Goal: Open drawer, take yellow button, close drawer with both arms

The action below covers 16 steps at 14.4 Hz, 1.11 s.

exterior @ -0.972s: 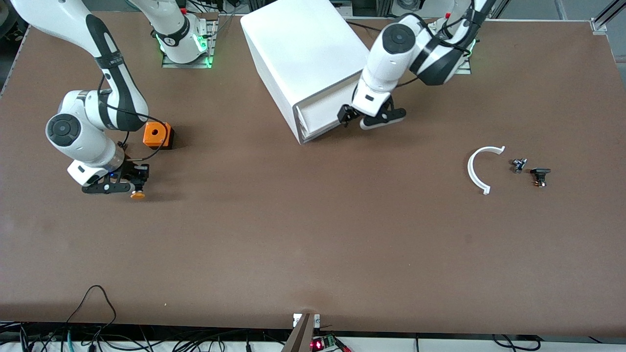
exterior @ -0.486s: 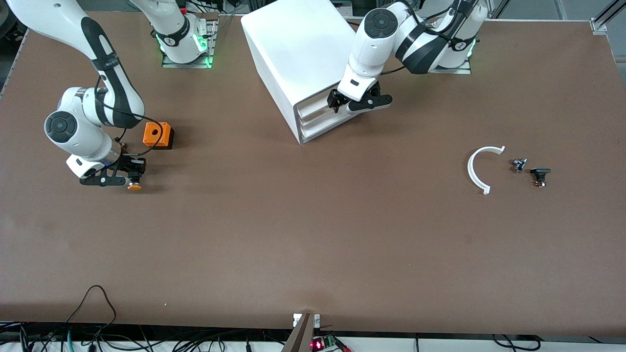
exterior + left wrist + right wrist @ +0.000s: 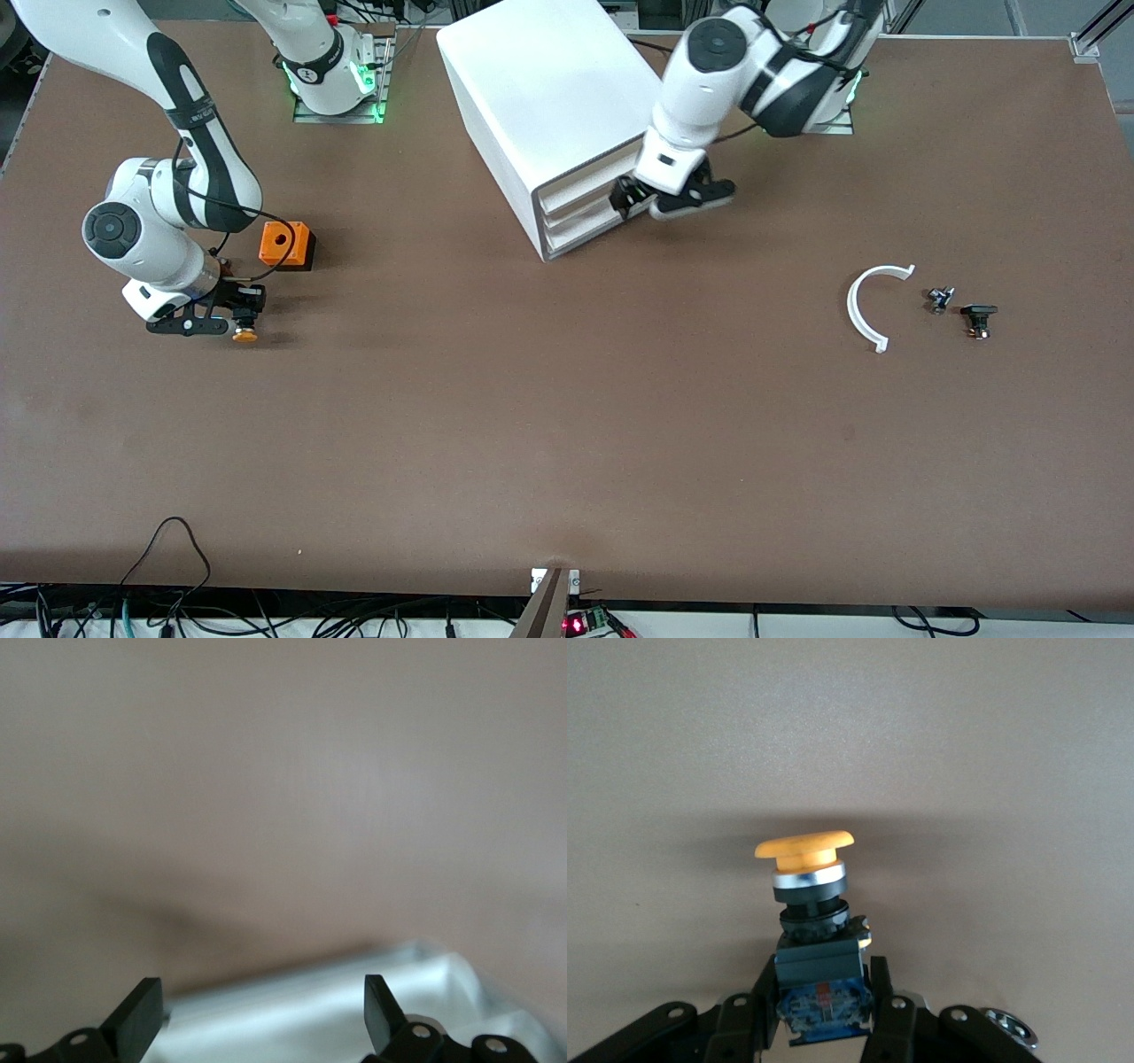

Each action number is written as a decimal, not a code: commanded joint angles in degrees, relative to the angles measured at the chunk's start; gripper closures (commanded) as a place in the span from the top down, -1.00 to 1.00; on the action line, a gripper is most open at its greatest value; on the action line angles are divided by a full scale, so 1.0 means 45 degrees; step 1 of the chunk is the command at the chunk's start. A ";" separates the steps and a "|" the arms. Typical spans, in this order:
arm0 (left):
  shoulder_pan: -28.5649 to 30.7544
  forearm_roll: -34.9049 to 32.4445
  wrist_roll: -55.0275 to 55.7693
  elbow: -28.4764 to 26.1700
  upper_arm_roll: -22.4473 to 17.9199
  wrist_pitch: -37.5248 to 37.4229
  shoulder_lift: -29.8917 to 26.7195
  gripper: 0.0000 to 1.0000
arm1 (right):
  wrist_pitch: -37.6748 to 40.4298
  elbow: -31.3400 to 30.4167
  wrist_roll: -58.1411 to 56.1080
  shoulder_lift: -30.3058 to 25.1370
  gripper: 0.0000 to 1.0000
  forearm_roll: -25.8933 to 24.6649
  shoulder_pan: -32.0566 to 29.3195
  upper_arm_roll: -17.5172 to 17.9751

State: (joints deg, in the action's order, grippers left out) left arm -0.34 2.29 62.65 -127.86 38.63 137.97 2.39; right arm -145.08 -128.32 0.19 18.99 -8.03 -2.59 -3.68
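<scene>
The white cabinet (image 3: 540, 89) stands at the back middle, and its uppermost drawer (image 3: 574, 188) sits flush with the two below it. My left gripper (image 3: 651, 206) hangs open just in front of the drawer fronts, toward the left arm's end. In the left wrist view the left gripper (image 3: 259, 1014) has its fingers wide apart with nothing between them, over a white edge of the cabinet. My right gripper (image 3: 237, 321) is low over the table near the right arm's end, shut on the button (image 3: 245, 336). The button's (image 3: 804, 849) orange cap points away from the right gripper (image 3: 824, 992).
An orange cube with a hole (image 3: 286, 245) sits close to the right gripper, toward the robots' bases. A white curved strip (image 3: 864, 310) and two small dark parts (image 3: 939, 299) (image 3: 978, 319) lie toward the left arm's end. Cables hang along the front table edge (image 3: 177, 549).
The top drawer, sticking out a second ago, was pushed in flush by the left gripper, which has since drawn back from the cabinet. The right gripper moved the button slightly toward the orange cube.
</scene>
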 commanded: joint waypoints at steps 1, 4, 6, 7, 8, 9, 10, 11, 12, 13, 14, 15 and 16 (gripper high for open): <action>0.0251 -0.0040 -0.0600 0.0561 -0.1802 0.0219 -0.0218 1.00 | 0.0012 -0.0040 0.0133 -0.0352 1.00 0.0125 -0.0186 0.0193; 0.0329 -0.0079 -0.2918 0.0660 -0.2525 -0.0150 -0.0605 1.00 | 0.0051 0.0019 0.0036 -0.0586 1.00 0.0203 -0.0186 0.0232; 0.0329 -0.0059 -0.5006 0.1358 -0.3598 -0.1394 -0.0842 1.00 | 0.0516 0.0407 0.0035 -0.0820 1.00 0.0222 -0.0186 0.0310; 0.0329 -0.0059 -0.6003 0.2001 -0.4009 -0.2407 -0.0862 1.00 | 0.1371 0.0990 0.0035 -0.0899 1.00 0.0223 -0.0166 0.0330; 0.0329 -0.0059 -0.7115 0.2762 -0.4458 -0.3539 -0.0881 1.00 | 0.2404 0.1769 0.0035 -0.0938 1.00 0.0261 -0.0147 0.0504; 0.0329 -0.0059 -0.8286 0.3388 -0.4869 -0.4556 -0.0959 1.00 | 0.3614 0.2724 0.0055 -0.0939 1.00 0.0339 -0.0166 0.0680; 0.0329 -0.0040 -0.9420 0.3936 -0.5356 -0.5494 -0.1114 1.00 | 0.4747 0.3623 0.0036 -0.0939 1.00 0.0746 -0.0127 0.0720; 0.0329 -0.0040 -1.0146 0.4270 -0.5729 -0.6219 -0.1271 1.00 | 0.5745 0.4502 0.0074 -0.0939 1.00 0.1291 -0.0088 0.0836; 0.0329 -0.0059 -1.0579 0.4621 -0.6042 -0.7000 -0.1504 1.00 | 0.6625 0.5285 0.0094 -0.0939 1.00 0.1819 -0.0049 0.0857; 0.0329 -0.0098 -1.0699 0.5128 -0.6238 -0.7936 -0.1584 1.00 | 0.7368 0.6008 0.0094 -0.0939 1.00 0.2075 0.0086 0.0877; 0.0329 -0.0214 -1.0720 0.5752 -0.6337 -0.8854 -0.1585 1.00 | 0.8169 0.6769 0.0249 -0.0939 1.00 0.2097 0.0242 0.0857; 0.0329 -0.0235 -1.0759 0.6280 -0.6357 -0.9598 -0.1585 1.00 | 0.9027 0.7589 0.0908 -0.0900 1.00 0.2098 0.0437 0.0857; 0.0329 -0.0235 -1.0759 0.6653 -0.6473 -0.9972 -0.1585 1.00 | 0.9945 0.8313 0.1842 -0.0822 1.00 0.2078 0.0768 0.0857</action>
State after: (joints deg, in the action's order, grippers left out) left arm 1.60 2.27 15.40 -102.50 9.96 98.11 -5.24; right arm -107.65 -98.16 2.84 13.74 0.41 -1.24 0.12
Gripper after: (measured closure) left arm 0.000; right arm 0.000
